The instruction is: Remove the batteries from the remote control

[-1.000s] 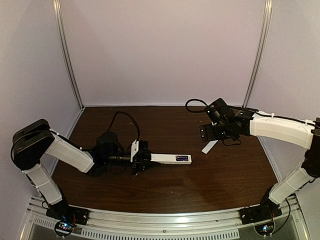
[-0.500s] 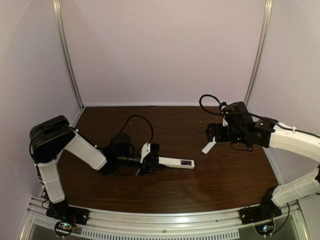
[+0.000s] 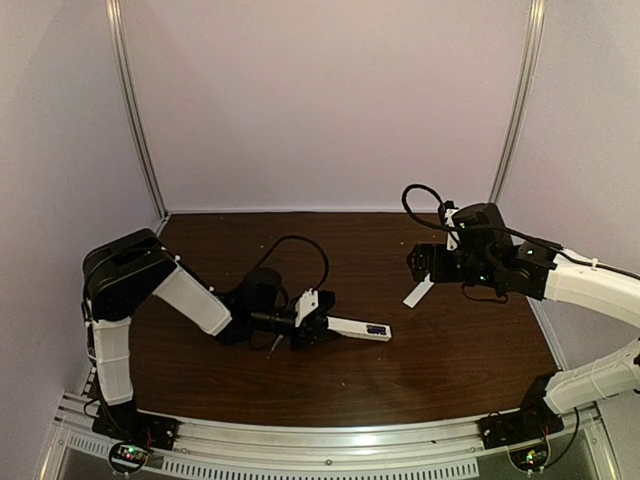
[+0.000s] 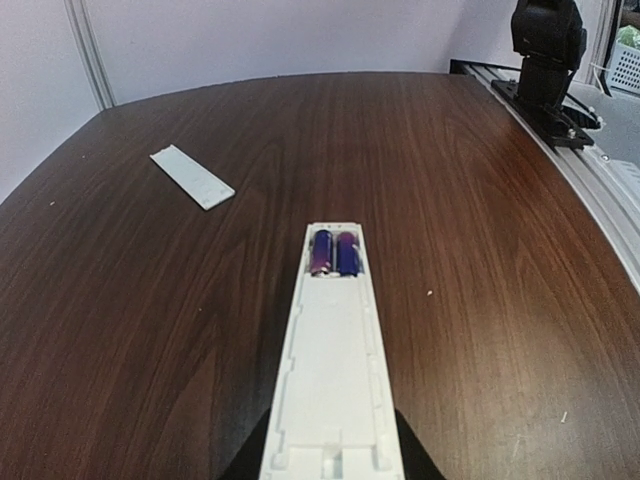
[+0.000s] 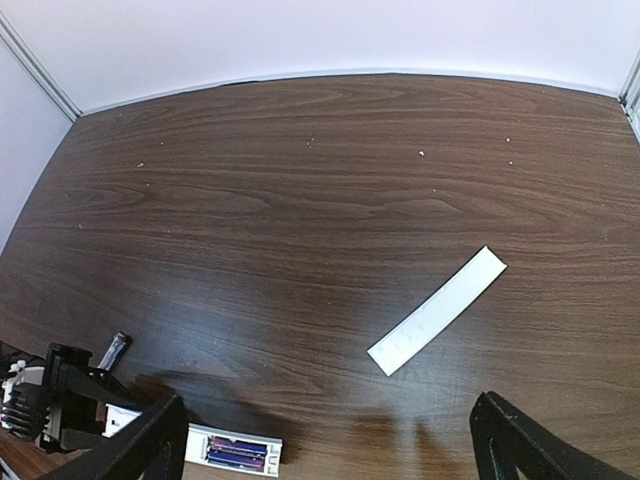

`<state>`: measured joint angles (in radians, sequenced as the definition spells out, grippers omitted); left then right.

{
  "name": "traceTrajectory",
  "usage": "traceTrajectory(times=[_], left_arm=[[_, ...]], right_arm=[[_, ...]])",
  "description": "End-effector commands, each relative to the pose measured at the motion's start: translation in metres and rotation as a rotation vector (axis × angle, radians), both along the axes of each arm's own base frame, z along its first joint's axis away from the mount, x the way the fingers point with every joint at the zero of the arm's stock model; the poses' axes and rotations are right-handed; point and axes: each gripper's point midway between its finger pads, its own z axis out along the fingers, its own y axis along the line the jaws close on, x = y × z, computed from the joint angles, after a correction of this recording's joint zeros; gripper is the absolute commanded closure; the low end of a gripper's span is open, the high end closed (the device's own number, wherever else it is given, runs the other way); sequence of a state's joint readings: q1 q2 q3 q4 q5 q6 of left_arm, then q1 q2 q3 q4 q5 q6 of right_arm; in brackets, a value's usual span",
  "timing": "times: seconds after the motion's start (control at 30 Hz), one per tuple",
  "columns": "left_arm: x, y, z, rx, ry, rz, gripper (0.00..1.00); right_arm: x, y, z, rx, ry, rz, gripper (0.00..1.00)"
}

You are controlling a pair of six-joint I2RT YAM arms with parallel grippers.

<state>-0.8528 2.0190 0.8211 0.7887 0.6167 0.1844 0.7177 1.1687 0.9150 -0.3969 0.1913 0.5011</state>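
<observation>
The remote control (image 4: 330,380) sits mid-table (image 4: 130,300), compartment up, with two batteries (image 4: 334,252) seated at its far end. My left gripper (image 3: 316,325) is clamped on its near end only. The right gripper (image 5: 325,415) hangs empty, jaws wide apart, over the cover strip (image 5: 438,310). I reckon prying at that unsupported end could twist the remote loose.

We see a dark brown wood-grain table (image 3: 440,370) with a thin flat white plastic strip (image 3: 419,293) lying slantwise toward its right rear. A small silvery screwdriver (image 5: 113,352) lies on the table's left front part. Pale lilac walls (image 3: 320,100) close in the table's back and sides.
</observation>
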Motion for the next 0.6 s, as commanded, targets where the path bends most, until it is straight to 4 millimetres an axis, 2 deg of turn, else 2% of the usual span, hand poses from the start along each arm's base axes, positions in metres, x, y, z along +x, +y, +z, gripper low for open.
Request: traceTrajectory(times=[0.0, 0.3, 0.57], left_arm=[[0.004, -0.008, 0.000, 0.000, -0.048, -0.023, 1.00], [-0.002, -0.009, -0.015, 0.055, -0.031, -0.072, 0.99], [-0.002, -0.006, -0.033, 0.119, -0.020, -0.086, 0.82]], right_arm=[[0.000, 0.001, 0.009, 0.024, -0.021, 0.007, 0.00], [-0.002, 0.003, 0.003, 0.037, -0.011, 0.019, 0.00], [-0.008, 0.006, -0.005, 0.063, 0.008, 0.038, 0.00]])
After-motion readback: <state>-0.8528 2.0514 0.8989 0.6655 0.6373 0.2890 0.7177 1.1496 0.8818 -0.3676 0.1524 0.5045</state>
